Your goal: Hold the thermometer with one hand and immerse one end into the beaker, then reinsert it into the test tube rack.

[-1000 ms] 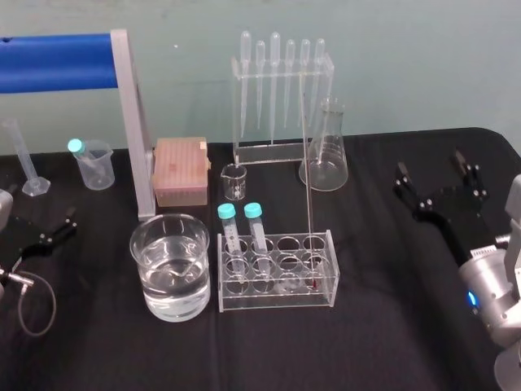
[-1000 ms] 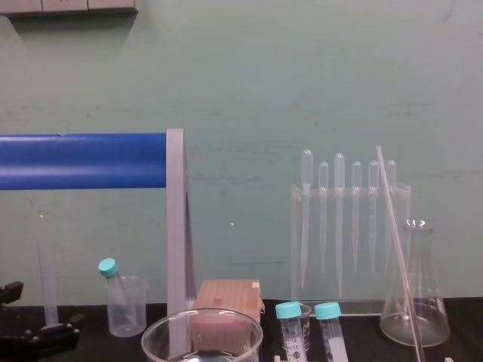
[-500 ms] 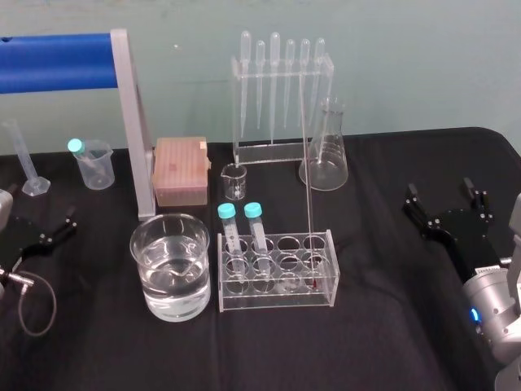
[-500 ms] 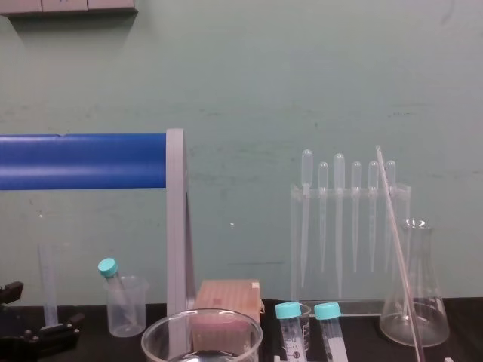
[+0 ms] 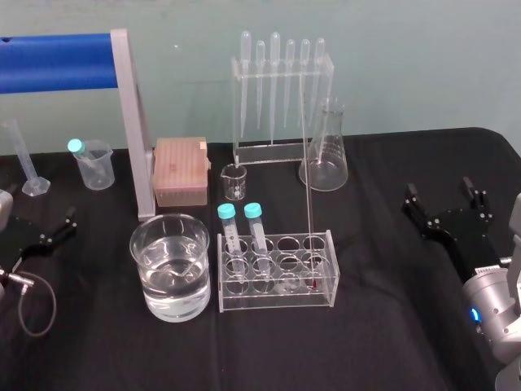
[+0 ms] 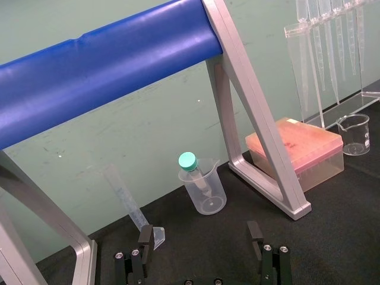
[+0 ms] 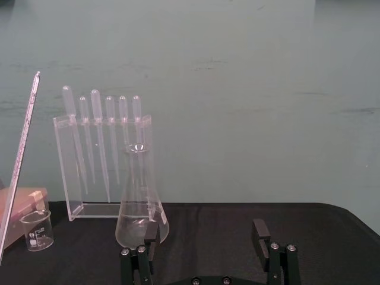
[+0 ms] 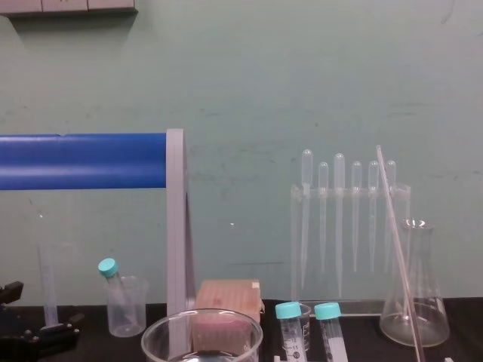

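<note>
Thin whitish thermometer point(image 5: 308, 191), finely scaled, red bulb down, leaning slightly in the rack point(image 5: 277, 303) at 3 o'clock from the water-filled beaker point(image 5: 135, 241). Right gripper point(image 5: 440, 194) well apart at 2 o'clock, fingers spread wide, gripping nothing; left gripper point(image 6: 199, 233) at 9 o'clock, likewise agape and empty.

Glossy clear glass beaker point(image 5: 163, 303) and thermometer point(image 5: 307, 179), smooth clear plastic rack point(image 5: 277, 298), matt black cloth point(image 5: 391, 326) underneath

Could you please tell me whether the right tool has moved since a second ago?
Yes. The open right tool has pulled back toward the robot, ending up farther from the conical flask.
</note>
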